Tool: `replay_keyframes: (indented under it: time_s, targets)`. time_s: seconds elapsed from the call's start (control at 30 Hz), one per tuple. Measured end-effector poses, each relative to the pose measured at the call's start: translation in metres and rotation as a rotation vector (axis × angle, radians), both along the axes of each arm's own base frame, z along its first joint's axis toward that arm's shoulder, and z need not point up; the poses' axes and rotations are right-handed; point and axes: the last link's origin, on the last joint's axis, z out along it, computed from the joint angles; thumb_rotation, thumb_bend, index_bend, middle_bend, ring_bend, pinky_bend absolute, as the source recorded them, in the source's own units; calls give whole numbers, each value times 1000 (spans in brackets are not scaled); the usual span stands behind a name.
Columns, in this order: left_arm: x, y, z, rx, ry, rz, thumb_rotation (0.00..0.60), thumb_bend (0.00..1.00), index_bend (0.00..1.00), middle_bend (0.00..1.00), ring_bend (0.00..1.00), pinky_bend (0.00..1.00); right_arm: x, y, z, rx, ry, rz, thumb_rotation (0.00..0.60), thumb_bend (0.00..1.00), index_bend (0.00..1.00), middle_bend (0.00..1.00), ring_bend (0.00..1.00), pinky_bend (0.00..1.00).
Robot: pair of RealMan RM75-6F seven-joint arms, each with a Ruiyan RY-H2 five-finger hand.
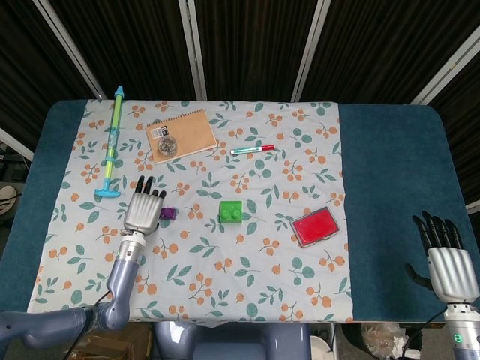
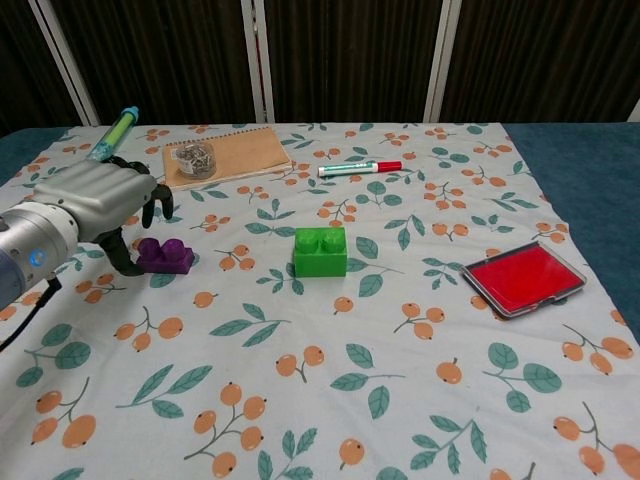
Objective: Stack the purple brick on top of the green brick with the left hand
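The purple brick lies on the floral cloth, left of the green brick. In the head view the purple brick peeks out at the right edge of my left hand, and the green brick sits a short way to its right. My left hand hovers over the purple brick's left end with its fingers spread and the thumb hanging down beside the brick; it holds nothing. My right hand stays open at the table's near right corner, far from both bricks.
A red flat case lies right of the green brick. At the back are a spiral notebook with a small glass jar on it, a red-capped marker and a long blue-green tube at far left.
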Motion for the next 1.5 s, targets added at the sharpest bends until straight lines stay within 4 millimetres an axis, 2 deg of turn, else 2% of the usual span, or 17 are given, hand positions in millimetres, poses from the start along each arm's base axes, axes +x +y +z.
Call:
replay_keyframes:
  time_s: [0.5,0.77,1.5]
  targets:
    - [3,2,-26,-26,22,-6,600,203,333,390,77,18,1,-2,-1,7,3,1,600,250,65,12,1,0]
    - [9,1,-28,-26,25,-33,600,208,347,408,82,18,4,-2,-1,12,3,9,600,249,65,12,2,0]
    - [11,-4,-36,-37,65,-30,600,217,393,424,97,18,2,-1,-3,13,3,4,600,250,65,12,1,0]
